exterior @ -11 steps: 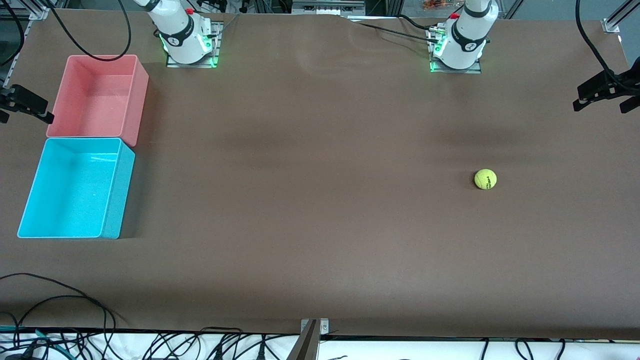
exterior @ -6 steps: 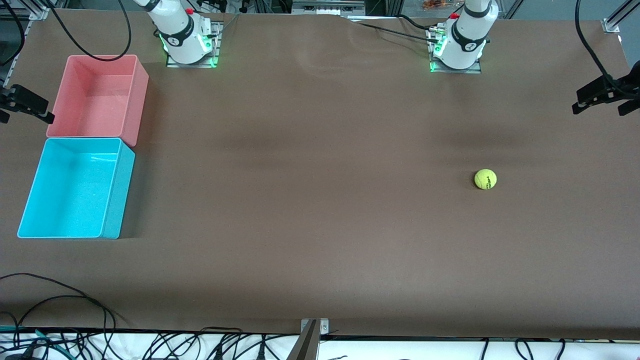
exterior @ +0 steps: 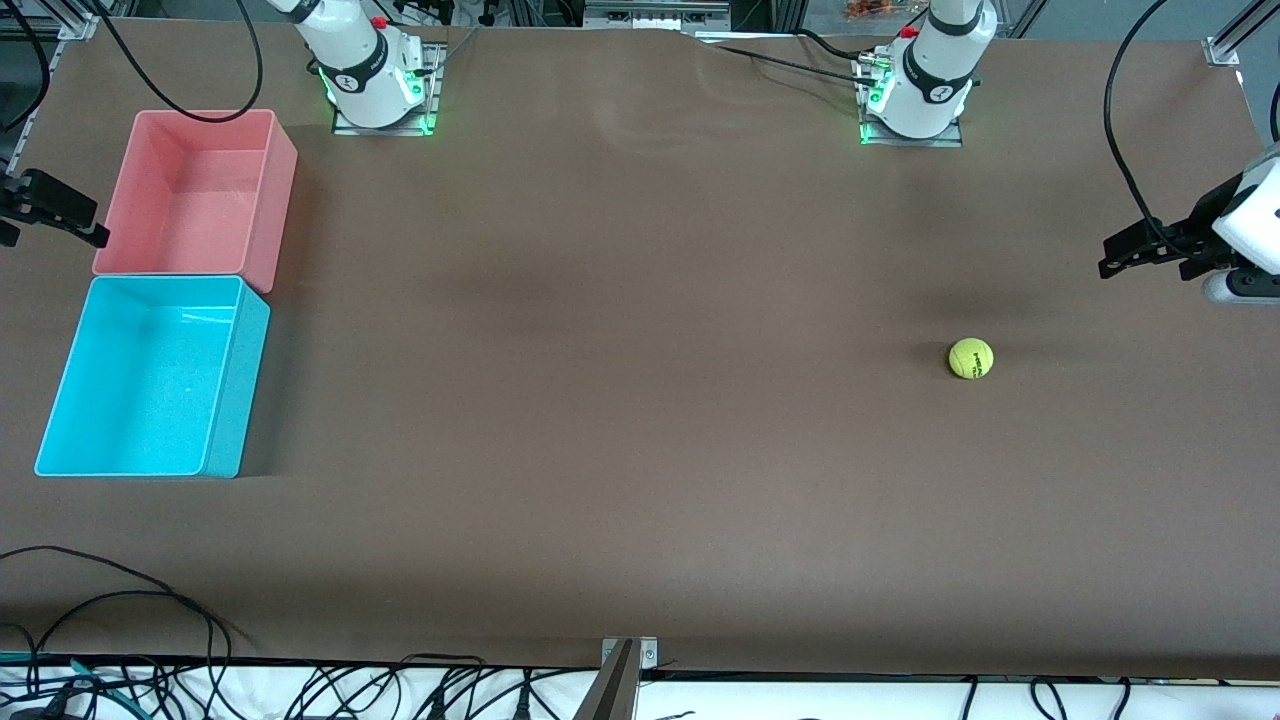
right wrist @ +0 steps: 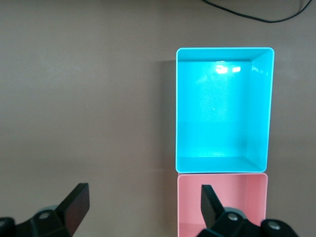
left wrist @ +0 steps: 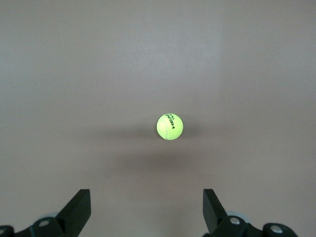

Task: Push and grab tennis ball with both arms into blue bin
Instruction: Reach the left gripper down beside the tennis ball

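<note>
Currently the tennis ball (exterior: 970,358) is sitting alone on the brown counter (exterior: 640,400) toward the left arm's end, a fuzzy yellow-green sphere with small black lettering on its side. Seen from the left wrist view, the ball (left wrist: 170,127) is glowing brighter, casting a soft shadow, and lying well apart from the left gripper (left wrist: 146,212), whose fingers (left wrist: 76,211) are standing spread wide and holding nothing. From the front, the left gripper (exterior: 1125,258) is hanging over the counter's edge at the left arm's end. At the right arm's end the blue bin (exterior: 225,400) is resting with nothing visible inside, touching the pink bin (exterior: 270,200), which is lying farther from the front camera. Only the right wrist view is looking straight down into both bins, the blue bin (right wrist: 180,108) and the pink bin (right wrist: 222,180), with the right gripper (right wrist: 144,207) hovering beside them, its fingers (right wrist: 75,202) also released and empty. From the front, the right gripper (exterior: 55,205) is showing at the frame's edge beside the pink bin.
</note>
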Available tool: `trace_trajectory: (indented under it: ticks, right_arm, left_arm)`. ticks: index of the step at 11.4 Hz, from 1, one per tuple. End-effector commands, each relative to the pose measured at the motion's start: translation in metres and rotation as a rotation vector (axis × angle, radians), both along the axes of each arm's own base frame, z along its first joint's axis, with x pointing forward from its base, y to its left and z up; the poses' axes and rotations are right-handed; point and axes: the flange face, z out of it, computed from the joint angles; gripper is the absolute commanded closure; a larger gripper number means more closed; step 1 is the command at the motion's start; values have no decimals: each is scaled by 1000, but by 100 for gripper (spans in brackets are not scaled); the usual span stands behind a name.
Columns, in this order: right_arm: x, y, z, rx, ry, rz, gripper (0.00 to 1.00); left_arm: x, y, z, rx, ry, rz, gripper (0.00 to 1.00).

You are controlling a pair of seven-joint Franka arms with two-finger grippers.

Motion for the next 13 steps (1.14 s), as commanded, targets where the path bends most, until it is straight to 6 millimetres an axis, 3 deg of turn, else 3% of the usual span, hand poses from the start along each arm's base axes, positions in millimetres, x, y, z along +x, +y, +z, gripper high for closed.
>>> trace_trajectory:
  ticks: [1,6,11,13]
  right_arm:
    - [3,0,6,17,-8,-11,0]
    - [2,1,5,18,2,-9,0]
    - [2,2,5,18,3,-6,0]
    - [2,1,5,18,2,-6,0]
  left_arm:
    - [-4,3,-19,15,-13,-22,0]
    - [-8,-3,-78,-49,-30,4,0]
    - [0,-2,-133,-40,-30,20,0]
    - [-2,-5,-166,-34,-54,21,0]
